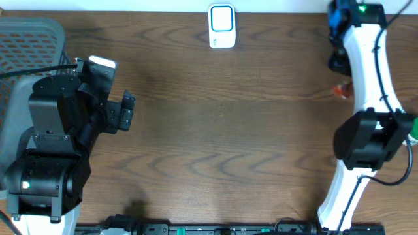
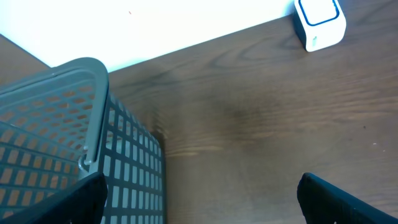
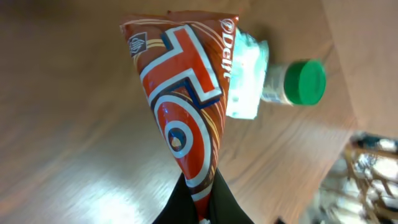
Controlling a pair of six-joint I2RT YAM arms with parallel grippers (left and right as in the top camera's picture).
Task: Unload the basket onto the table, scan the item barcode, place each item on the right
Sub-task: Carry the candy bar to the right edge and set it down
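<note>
Now gripping red-and-orange foil packet point(image 3: 183, 106) in clenched right pincer point(image 3: 202, 199) (left pincer point(image 2: 199, 199) released); next, lay it down on the right side of the table.

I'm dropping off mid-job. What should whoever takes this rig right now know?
Left gripper: open, empty, beside the grey basket on the left of the table.
Right gripper: shut on one end of the red snack packet, on the right side; a green-capped bottle lies close by.
Scanner: far edge, centre, nothing in front of it.
Done: packet gripped.
Left: put it down on the right side of the table and let go; no barcode shows in any view.
</note>
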